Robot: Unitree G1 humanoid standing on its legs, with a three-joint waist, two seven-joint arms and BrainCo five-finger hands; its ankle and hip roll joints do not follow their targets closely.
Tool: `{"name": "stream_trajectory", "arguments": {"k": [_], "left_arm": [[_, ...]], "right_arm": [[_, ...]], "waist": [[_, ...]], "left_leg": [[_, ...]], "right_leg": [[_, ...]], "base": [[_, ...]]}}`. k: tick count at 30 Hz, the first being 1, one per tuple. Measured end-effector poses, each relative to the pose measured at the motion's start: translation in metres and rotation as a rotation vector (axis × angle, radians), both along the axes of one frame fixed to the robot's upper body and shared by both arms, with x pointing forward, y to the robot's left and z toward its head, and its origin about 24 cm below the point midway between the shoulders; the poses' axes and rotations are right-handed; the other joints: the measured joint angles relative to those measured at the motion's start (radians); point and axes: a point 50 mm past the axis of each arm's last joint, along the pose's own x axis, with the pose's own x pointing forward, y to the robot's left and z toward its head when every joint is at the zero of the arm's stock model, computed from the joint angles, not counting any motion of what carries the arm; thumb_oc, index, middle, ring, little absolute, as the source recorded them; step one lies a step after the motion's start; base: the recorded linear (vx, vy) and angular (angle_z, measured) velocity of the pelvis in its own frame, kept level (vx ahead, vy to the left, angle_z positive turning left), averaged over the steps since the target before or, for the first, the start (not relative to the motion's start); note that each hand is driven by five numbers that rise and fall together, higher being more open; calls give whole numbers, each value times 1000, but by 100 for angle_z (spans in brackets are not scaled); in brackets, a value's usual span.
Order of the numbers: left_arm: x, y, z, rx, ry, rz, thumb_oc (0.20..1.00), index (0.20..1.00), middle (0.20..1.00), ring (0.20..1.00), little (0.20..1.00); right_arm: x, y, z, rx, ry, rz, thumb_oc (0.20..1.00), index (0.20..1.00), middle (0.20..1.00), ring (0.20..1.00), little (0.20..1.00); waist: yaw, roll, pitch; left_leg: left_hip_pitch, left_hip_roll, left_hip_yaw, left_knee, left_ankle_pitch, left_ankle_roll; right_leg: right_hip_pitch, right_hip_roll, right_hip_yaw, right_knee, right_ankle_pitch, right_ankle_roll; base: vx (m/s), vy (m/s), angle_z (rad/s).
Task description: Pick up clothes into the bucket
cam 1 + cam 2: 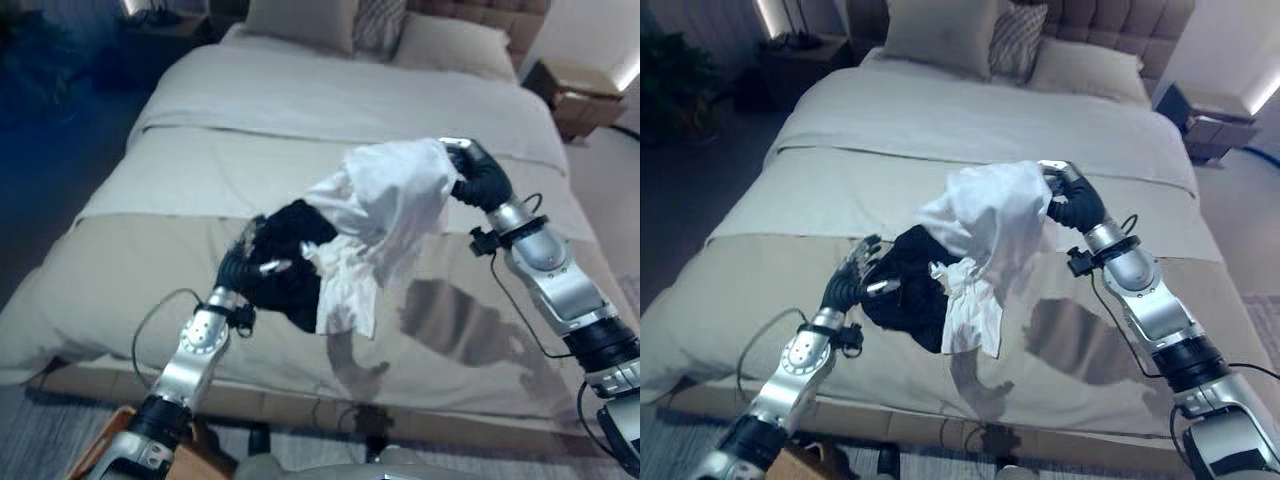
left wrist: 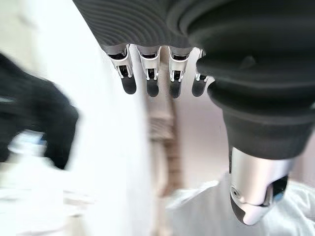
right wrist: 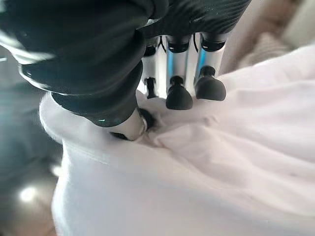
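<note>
Left edge: dark floor [image 1: 40,120] runs along the left side of the bed [image 1: 330,110], with a nightstand [image 1: 800,50] up at the far corner, so there's open room on that side.
Left robot hand: the left robot hand [image 1: 853,275] is up over the near part of the bed, clear of a black garment [image 1: 905,280]. In its wrist view the fingers [image 2: 152,83] stick out straight and the thumb [image 2: 256,191] sits well apart from them, nothing pinched between, so it's spread wide and not gripping.
Black garment: bunched up dark lump, apart from the left robot hand and tucked under the lower edge of the white shirt [image 1: 385,215]. Can't tell what's carrying its weight.
White shirt: lifted clear of the bed, hanging down in folds from its top right corner, and its shadow falls on the tan cover [image 1: 470,330] below.
Right robot hand: the right robot hand [image 1: 470,165] is clamped on the shirt's top corner; its wrist view has the thumb [image 3: 130,125] and fingertips [image 3: 178,98] pressing into white cloth.
Bed: pillows [image 1: 940,30] at the far end, the middle is flat, with the two garments over it.
Right edge: another nightstand [image 1: 580,95] at the far right corner, pale floor [image 1: 620,190] beside it.
Near edge: foot of the bed sits just in front of the robot, and something orange-brown [image 1: 100,450] pokes in low left.
</note>
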Motion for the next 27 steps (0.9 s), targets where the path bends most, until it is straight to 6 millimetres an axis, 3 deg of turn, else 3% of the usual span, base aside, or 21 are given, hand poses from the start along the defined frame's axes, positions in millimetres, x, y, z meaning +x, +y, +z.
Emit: {"name": "stream_trajectory", "arguments": {"k": [5, 11, 18, 24, 25, 26, 27], "left_arm": [[7, -29, 28, -57, -85, -136, 1000, 1000, 1000, 1000, 1000], [8, -41, 42, -132, -98, -229, 1000, 1000, 1000, 1000, 1000], [5, -56, 36, -228, -29, -319, 1000, 1000, 1000, 1000, 1000], [3, -66, 18, -375, 142, -448, 1000, 1000, 1000, 1000, 1000], [4, -65, 16, -387, 163, -456, 944, 944, 944, 944, 944], [4, -65, 14, -402, 182, -470, 501, 501, 501, 501, 501], [4, -65, 13, -410, 191, -480, 200, 200, 200, 200, 200]], "right_arm": [[-7, 19, -5, -36, 25, 117, 200, 200, 200, 200, 200], [-7, 21, -8, -45, 61, 144, 200, 200, 200, 200, 200], [-10, 18, -21, -35, 128, 149, 200, 200, 200, 200, 200], [-11, 22, -29, -39, 171, 182, 200, 200, 200, 200, 200], [-12, 23, -31, -42, 176, 188, 200, 200, 200, 200, 200], [-12, 23, -31, -44, 177, 191, 200, 200, 200, 200, 200], [-12, 24, -31, -44, 178, 193, 200, 200, 200, 200, 200]], "waist": [[-23, -1, -10], [-25, 1, -24], [-26, 10, -56], [-30, 13, -58], [-31, 15, -60], [-39, 16, -61], [-43, 16, -61]], "left_leg": [[26, -1, 6, -3, 0, 0], [44, 1, 24, -8, 0, 0], [53, 3, 24, -19, 0, 0], [64, 2, 28, -21, 0, 1], [66, 2, 30, -21, 0, 1], [66, 2, 30, -22, 0, 1], [66, 1, 30, -22, 0, 1]], "right_leg": [[20, -1, 4, 0, 0, 0], [25, -1, 21, 0, 0, 0], [30, -2, 20, 0, 0, 0], [36, -2, 24, 0, 0, 0], [37, -2, 27, 0, -1, 0], [36, -2, 27, 0, -1, 0], [36, -2, 27, 0, 0, 0]], "base": [[11, -8, -3], [3, -5, -7], [0, 0, 0], [10, 1, -2], [22, 4, -5], [0, 0, 0], [0, 0, 0]]}}
